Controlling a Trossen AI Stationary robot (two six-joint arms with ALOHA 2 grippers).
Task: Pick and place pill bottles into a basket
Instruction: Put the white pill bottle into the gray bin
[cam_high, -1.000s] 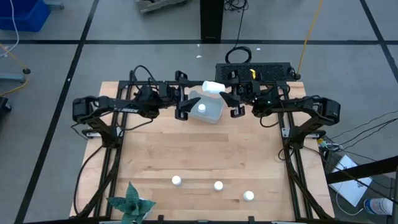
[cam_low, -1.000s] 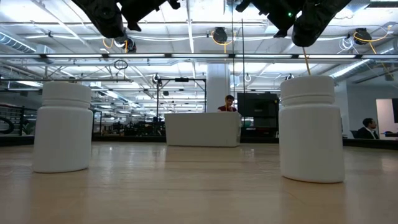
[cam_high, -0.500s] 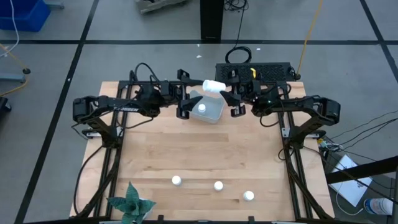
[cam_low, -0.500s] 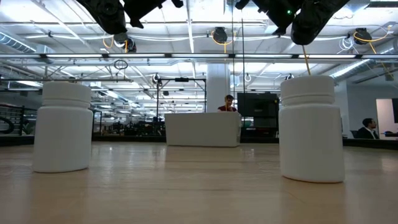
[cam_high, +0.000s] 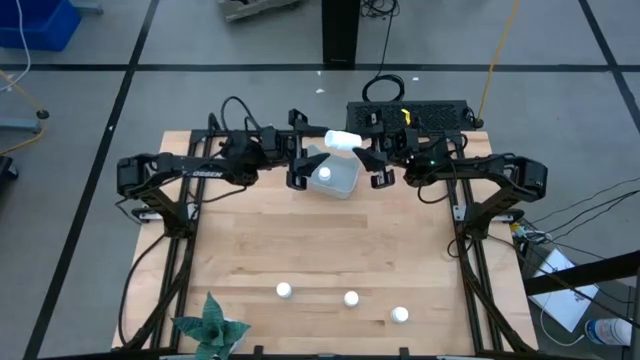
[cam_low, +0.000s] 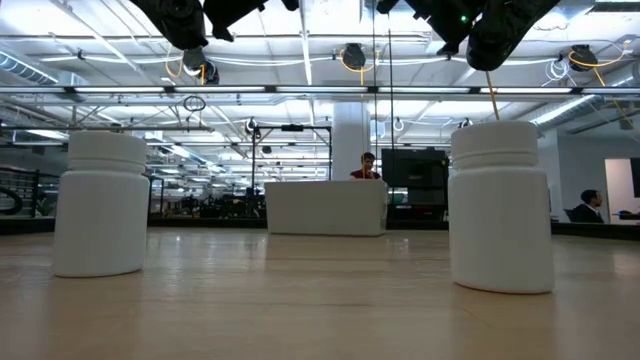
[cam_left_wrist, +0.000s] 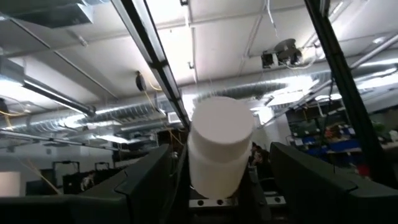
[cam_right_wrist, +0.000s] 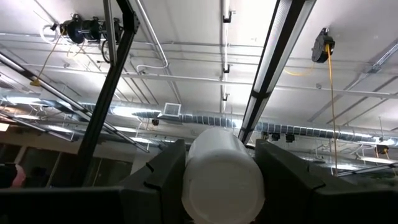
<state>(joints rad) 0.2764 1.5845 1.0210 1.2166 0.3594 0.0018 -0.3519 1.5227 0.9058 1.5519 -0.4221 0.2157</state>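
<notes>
One white pill bottle (cam_high: 343, 139) slants in the air above the grey-blue basket (cam_high: 345, 186), held by my right gripper (cam_high: 366, 152). My left gripper (cam_high: 298, 152) is open, and its fingers stand on either side of the bottle's free end (cam_left_wrist: 219, 134) without touching it. Both grippers slant upward. A second bottle (cam_high: 325, 173) stands inside the basket. Three more bottles (cam_high: 284, 290) (cam_high: 351, 298) (cam_high: 400, 315) stand near the table's near edge. Two of them show large in the low view (cam_low: 100, 205) (cam_low: 500, 207), with the basket (cam_low: 325, 208) far behind. My right gripper pinches the bottle's round side (cam_right_wrist: 194, 180) between its two fingers, toward the end facing the table's right. The fingers come from the table's right, slanting up, and run along the bottle. The bottle slants, its free end higher, lifted clear above the basket.
A green star-shaped paper plant (cam_high: 210, 328) stands at the table's near left corner. A black box (cam_high: 408, 112) lies behind the table's far edge. The wooden table top (cam_high: 320, 245) lies between the basket and the three standing bottles.
My left gripper has crept a little toward the table's right, closer to the held bottle. The bottle and my right gripper have kept still.
</notes>
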